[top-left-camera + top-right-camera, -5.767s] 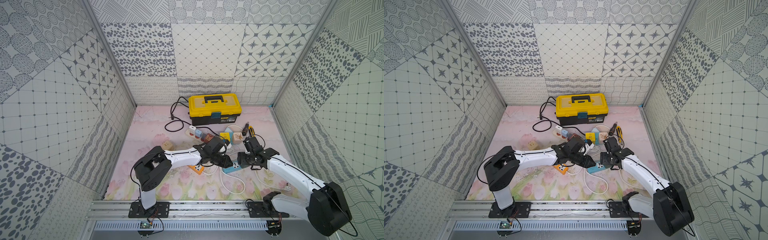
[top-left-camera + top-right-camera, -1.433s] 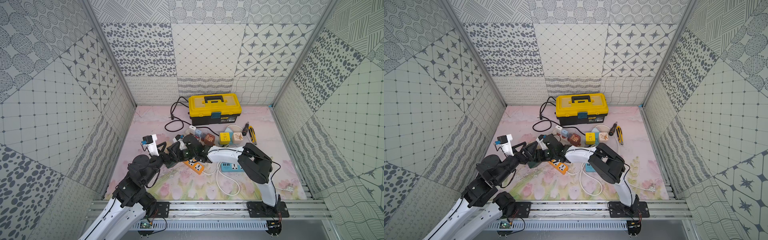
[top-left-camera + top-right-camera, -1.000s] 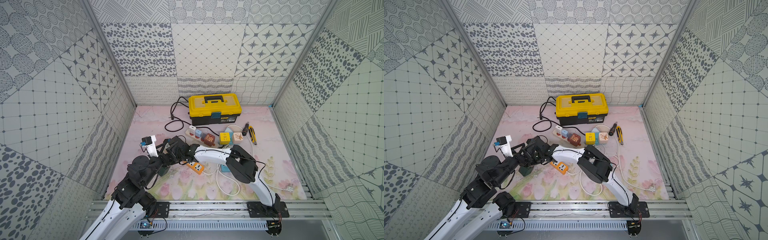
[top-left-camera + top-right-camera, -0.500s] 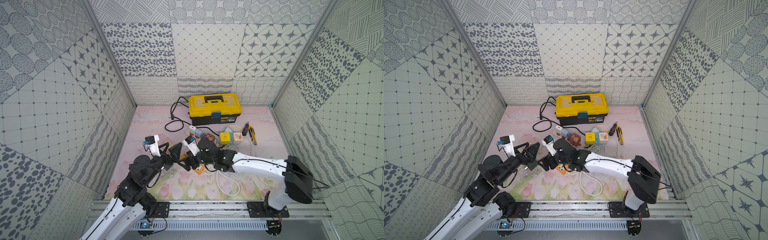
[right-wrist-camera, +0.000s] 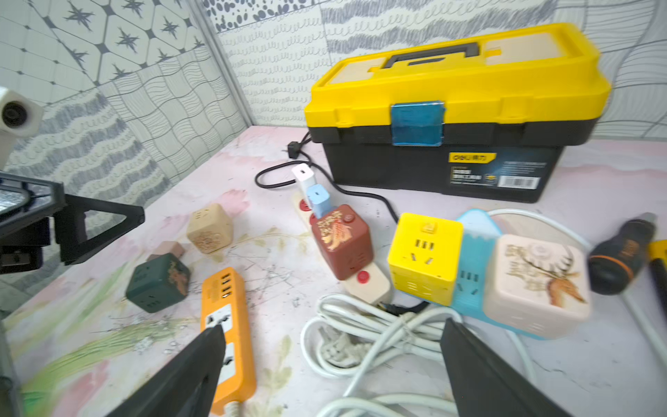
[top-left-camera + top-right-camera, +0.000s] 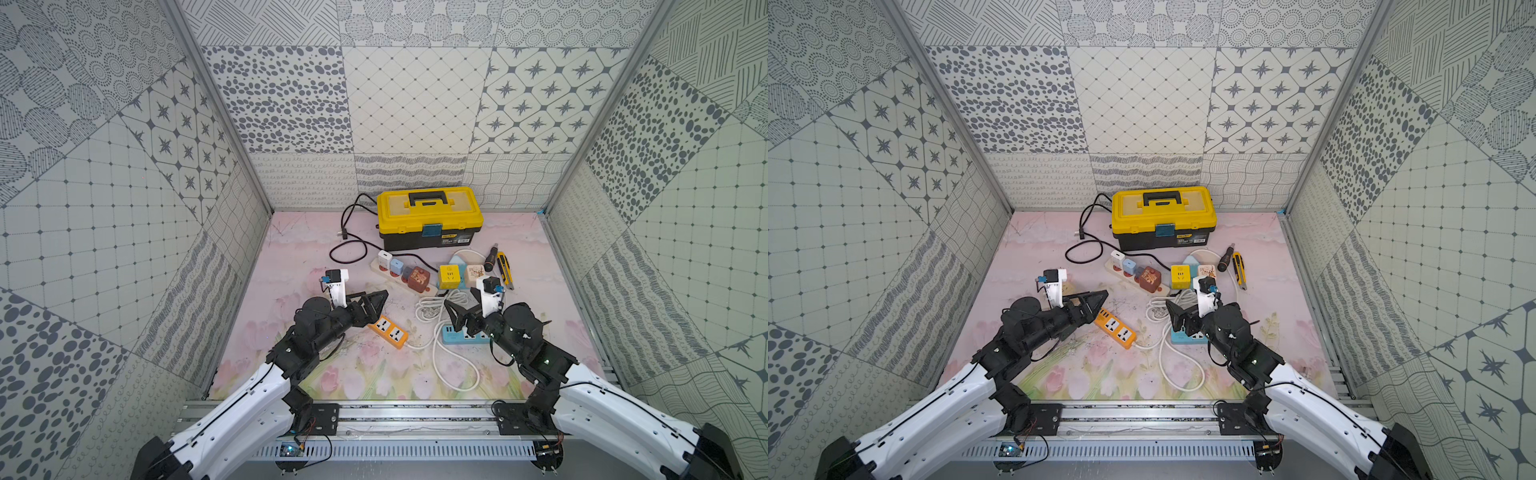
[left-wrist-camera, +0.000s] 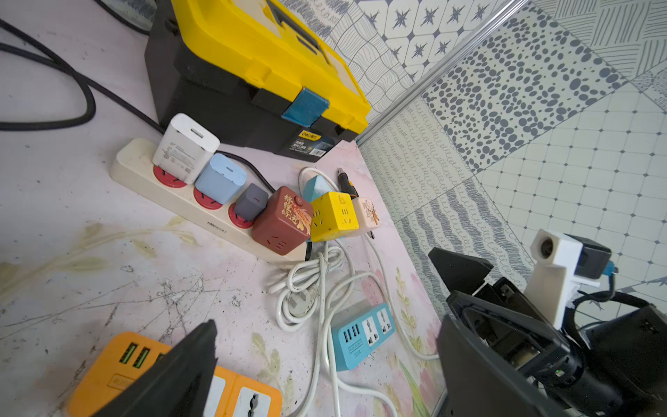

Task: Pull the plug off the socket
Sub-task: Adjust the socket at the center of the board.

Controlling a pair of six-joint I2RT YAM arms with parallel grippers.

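The yellow toolbox (image 5: 451, 90) carries a "deli" brand label (image 5: 472, 157) on its black front.

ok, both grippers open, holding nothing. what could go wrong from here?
The white power strip looks unanchored; pulling a charger may lift it unless the left gripper pins it.
The white charger, blue charger and grey charger sit packed together; wide jaws may catch a neighbour.
The coiled white cable by the right gripper could snag.

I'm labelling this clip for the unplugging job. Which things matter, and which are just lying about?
Job: long cream power strip; white charger, pale blue charger, grey charger, maroon cube adapter plugged into it.
Lying about: yellow-and-black toolbox; black-handled screwdriver; yellow utility knife; orange socket bar; coiled white cable.
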